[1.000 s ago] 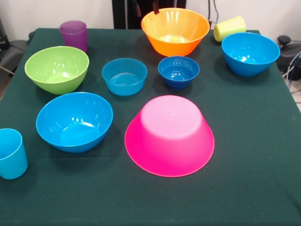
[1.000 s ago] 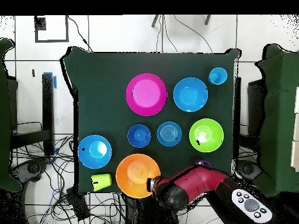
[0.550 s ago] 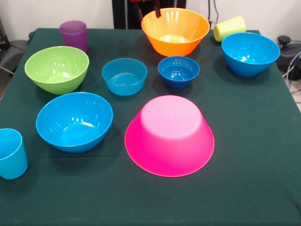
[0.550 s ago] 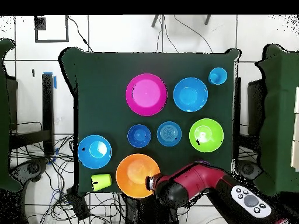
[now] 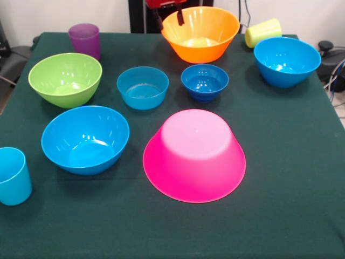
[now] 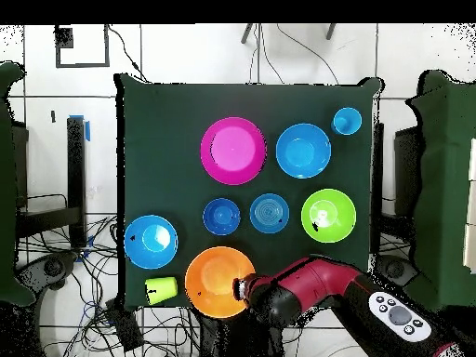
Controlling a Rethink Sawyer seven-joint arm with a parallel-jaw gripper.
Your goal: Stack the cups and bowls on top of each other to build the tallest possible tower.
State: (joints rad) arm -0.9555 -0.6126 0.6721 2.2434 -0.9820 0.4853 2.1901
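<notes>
My gripper point(image 5: 169, 17) comes down at the table's far edge and is open over the left rim of the big orange bowl point(image 5: 200, 33), one finger inside and one outside. The bowl sits a little tilted. In the overhead view the gripper point(image 6: 240, 290) is at the orange bowl's point(image 6: 218, 282) right rim. The big pink bowl point(image 5: 194, 154) lies upside down in front. The small dark-blue bowl point(image 5: 204, 82) and small light-blue bowl point(image 5: 142, 86) stand upright in the middle. No bowls or cups are stacked.
A green bowl point(image 5: 64, 78) and a blue bowl point(image 5: 85, 139) stand at the left, another blue bowl point(image 5: 287, 60) at the right. The purple cup point(image 5: 84, 39) is far left, the yellow-green cup point(image 5: 263, 32) lies on its side far right, and the light-blue cup point(image 5: 12, 175) is near left.
The gripper has come lower onto the orange bowl's rim, and the bowl has shifted and tipped slightly. Everything else is where it was.
</notes>
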